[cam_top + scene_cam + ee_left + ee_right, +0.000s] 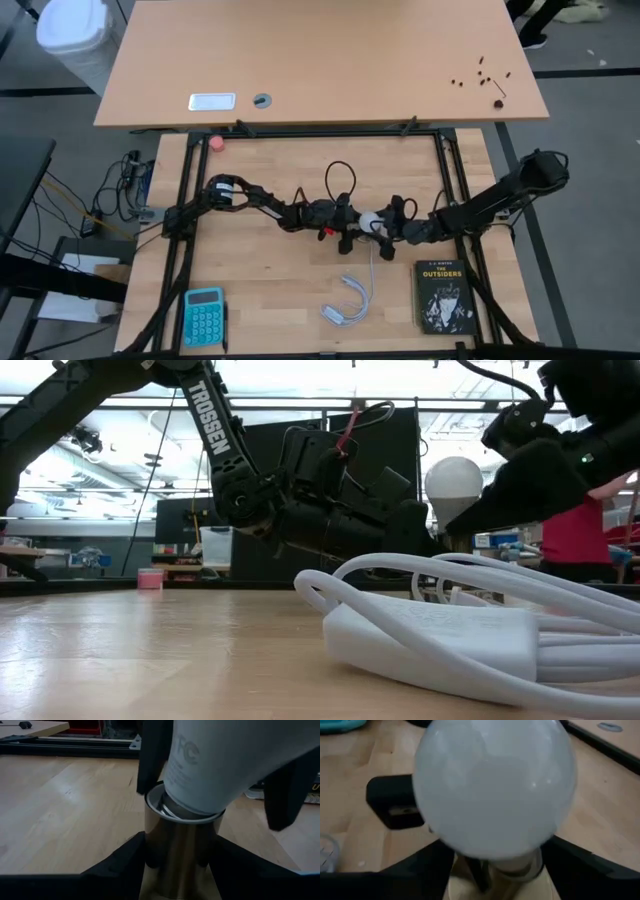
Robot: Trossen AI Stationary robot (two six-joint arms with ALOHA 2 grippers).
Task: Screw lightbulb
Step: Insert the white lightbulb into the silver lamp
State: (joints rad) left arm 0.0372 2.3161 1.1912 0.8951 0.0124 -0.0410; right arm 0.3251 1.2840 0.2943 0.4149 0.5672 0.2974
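The white lightbulb [370, 222] is at the table's middle, between my two grippers. In the low view its globe [455, 482] points up. Its base sits tilted in the open end of a metallic cylindrical socket [177, 845]. My left gripper [342, 216] is shut on the socket. My right gripper [392, 226] is open around the bulb. In the right wrist view the globe [495, 785] hides the base and the socket's mouth. My left gripper pinches the socket's round wall [150, 855] between its two fingers [117, 867], coming from the table's left. The socket's open end [155, 800] points up. The low view shows the gripper held above the table. My right gripper has the bulb's white body [260, 770] between its two open fingers [285, 795], coming from the table's right. The fingers lie across the bulb. The bulb is clear of the table, tilted, with its base in the socket's mouth.
A white cord with its adapter [348, 300] lies near the front, close to the low camera [430, 630]. A black book [443, 295] lies at the front right and a teal calculator [203, 315] at the front left. A pink ball [216, 143] lies at the far left.
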